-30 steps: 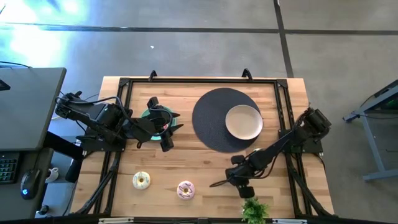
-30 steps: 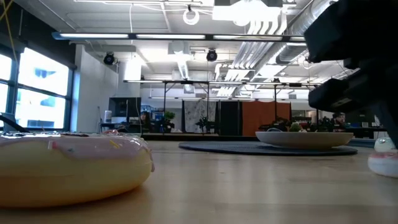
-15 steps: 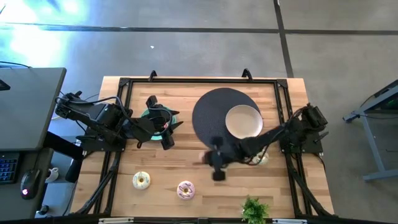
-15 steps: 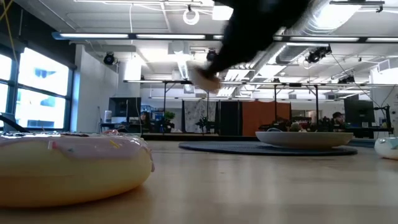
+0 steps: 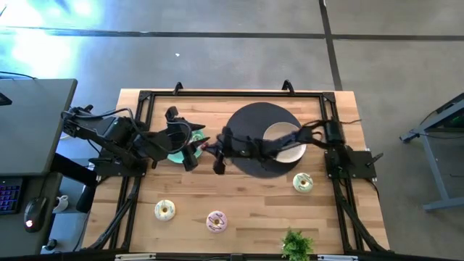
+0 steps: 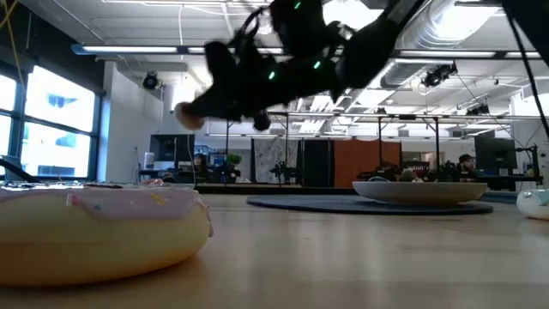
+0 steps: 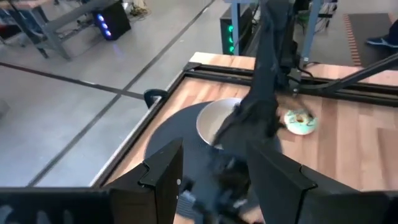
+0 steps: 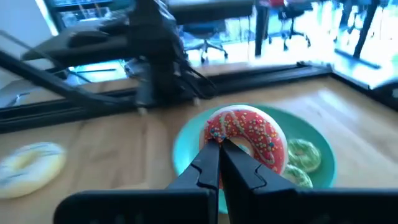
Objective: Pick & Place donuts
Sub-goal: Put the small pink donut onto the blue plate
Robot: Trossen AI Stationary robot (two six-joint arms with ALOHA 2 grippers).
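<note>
My right gripper (image 5: 212,148) reaches across the table to the teal plate (image 5: 174,151) and is shut on a tiny red-pink donut (image 8: 244,135) with sprinkles. Two tiny green donuts (image 8: 303,155) lie on that plate. In the low view the gripper (image 6: 190,113) is high above the table. My left gripper (image 5: 194,145) hovers open over the same plate, its fingers (image 7: 163,168) partly spread. A pale green donut (image 5: 303,183), a yellowish-white one (image 5: 164,211) and a pink one (image 5: 216,221) lie flat on the wood. My right gripper pinches the red-pink donut by its rim (image 8: 216,134) between the two shut fingertips (image 8: 210,163). The fingers come level from the table's right side. The donut is lifted clear over the teal plate, its sprinkled face turned toward the wrist camera.
A dark round mat (image 5: 243,156) with a beige plate (image 5: 284,142) lies under the right arm. A leafy green sprig (image 5: 296,246) sits at the near edge. A black frame (image 5: 217,95) borders the table. The near donut (image 6: 99,232) fills the low view's left.
My right gripper has risen from the near edge beside the sprig and swept toward the far left, across the mat to the teal plate, a pinkish donut at its tip. The pale green donut that the arm covered now shows. My left gripper stays by the plate.
</note>
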